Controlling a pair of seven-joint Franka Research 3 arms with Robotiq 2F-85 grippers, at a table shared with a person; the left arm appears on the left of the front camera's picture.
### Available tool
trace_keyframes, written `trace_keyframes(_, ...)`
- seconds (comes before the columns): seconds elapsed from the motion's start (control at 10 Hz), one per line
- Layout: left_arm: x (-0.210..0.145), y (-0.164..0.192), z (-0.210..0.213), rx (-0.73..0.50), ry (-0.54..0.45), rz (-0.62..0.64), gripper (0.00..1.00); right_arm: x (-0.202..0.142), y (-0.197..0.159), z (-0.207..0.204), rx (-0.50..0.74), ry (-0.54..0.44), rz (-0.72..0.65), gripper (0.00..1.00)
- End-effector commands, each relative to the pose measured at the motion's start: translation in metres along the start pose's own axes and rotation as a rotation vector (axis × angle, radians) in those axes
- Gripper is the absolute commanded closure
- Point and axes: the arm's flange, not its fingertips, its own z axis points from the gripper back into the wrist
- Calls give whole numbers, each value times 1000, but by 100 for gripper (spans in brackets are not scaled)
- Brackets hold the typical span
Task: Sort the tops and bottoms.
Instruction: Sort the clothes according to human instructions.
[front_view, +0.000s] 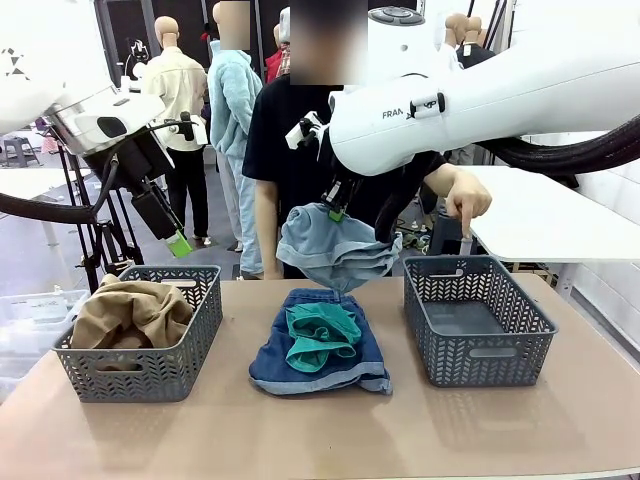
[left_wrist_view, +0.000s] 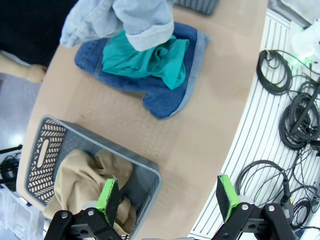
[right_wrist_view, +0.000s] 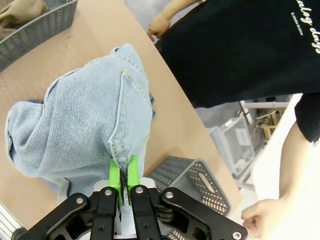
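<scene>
My right gripper (front_view: 336, 212) hangs above the table's middle, shut on a pale grey-blue denim piece (front_view: 335, 250) that droops below it; the right wrist view has the green pads (right_wrist_view: 116, 176) pinching a seam of this denim (right_wrist_view: 85, 120). Under it the dark blue shorts (front_view: 320, 355) lie flat with the teal top (front_view: 320, 335) crumpled on them. The tan top (front_view: 135, 310) fills the left basket (front_view: 150, 370). My left gripper (front_view: 172, 235) is open and empty, high above that basket, over the tan top (left_wrist_view: 80, 180) with its fingers (left_wrist_view: 109, 194) apart.
An empty grey basket (front_view: 475, 325) stands at the right. A person at the far edge points a finger (front_view: 462, 210) down at it. Bare tabletop (front_view: 320, 430) lies in front. Cables (left_wrist_view: 295, 115) lie on a white slatted surface beside the table.
</scene>
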Motion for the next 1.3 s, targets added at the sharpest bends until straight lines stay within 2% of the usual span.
trace_keyframes(0.0, 0, 0, 2, 1, 13, -2, 0, -3, -4, 18, -19, -31, -17, 100)
trace_keyframes(0.2, 0, 0, 2, 1, 13, -2, 0, -20, -24, 72, -109, -87, -121, 100)
trace_keyframes(0.4, 0, 0, 2, 1, 13, -2, 0, -48, -37, 116, -184, -88, -218, 100)
trace_keyframes(0.5, 0, 0, 2, 1, 13, -2, 0, -70, -48, 124, -208, -72, -275, 100)
trace_keyframes(0.9, 0, 0, 2, 1, 13, -2, 0, -152, -60, 116, -215, -24, -500, 100)
trace_keyframes(1.0, 0, 0, 2, 1, 13, -2, 0, -164, -63, 111, -220, -19, -548, 100)
trace_keyframes(1.1, 0, 0, 2, 1, 13, -2, 0, -169, -69, 108, -276, -36, -635, 100)
trace_keyframes(1.2, 0, 0, 2, 1, 13, -2, 0, -157, -69, 111, -210, 28, -487, 100)
